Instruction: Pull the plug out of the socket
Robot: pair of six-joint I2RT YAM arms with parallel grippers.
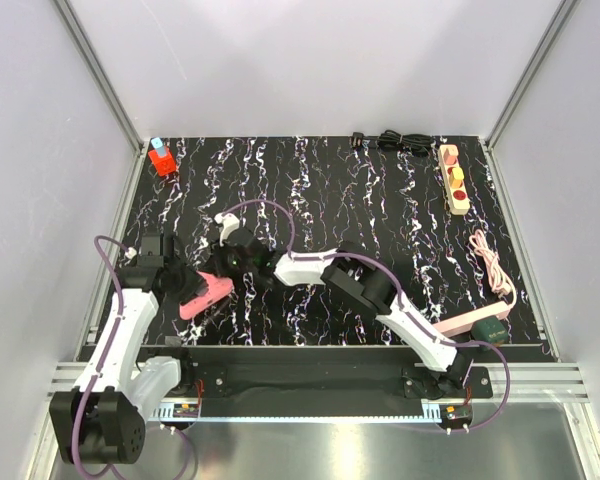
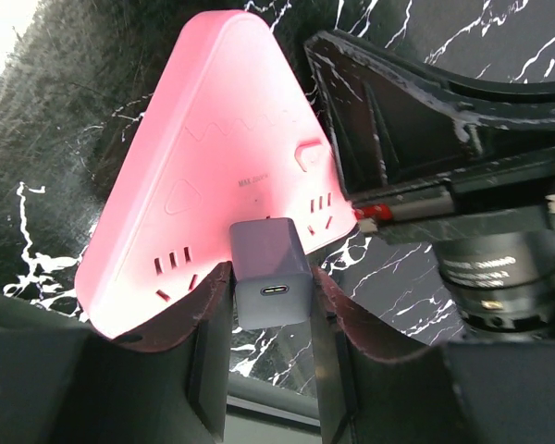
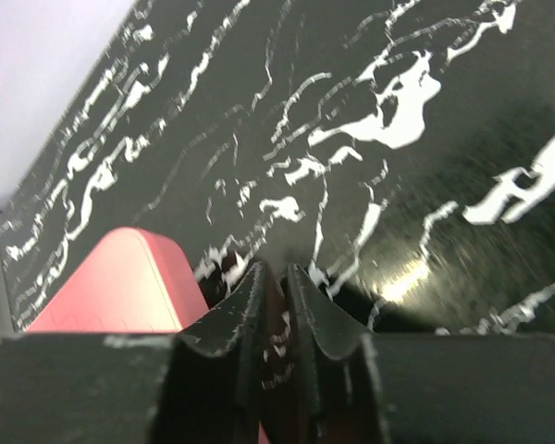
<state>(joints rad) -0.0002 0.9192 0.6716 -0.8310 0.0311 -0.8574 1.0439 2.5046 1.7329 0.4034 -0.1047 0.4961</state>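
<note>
Black white-veined marble tabletop (image 1: 380,200) beneath socket | pink rounded-triangle plastic socket (image 1: 205,296) between both arms | left end effector (image 2: 270,285) at socket's face, clamped on plug | right end effector (image 3: 270,273) just beside socket's right edge, thin slit between fingers, grip impossible to tell | small grey boxy plug (image 2: 271,268) against socket's face

Pink socket (image 1: 206,295) (image 2: 213,139): flat power strip, rounded corners, face w/ several 3-slot outlets + one raised button. Seen front-left against counter (image 1: 380,200), long axis diagonal, far end twd counter centre. Whether it rests flat or is lifted: can't tell.

plug (image 2: 270,254): small grey-lilac cube charger, USB-C slot on outer end. Sits against strip face nr its near end, betw. two slot groups. Looks seated; prongs not visible. Left tool (image 2: 271,277) clamps it, one pad each side.
</note>
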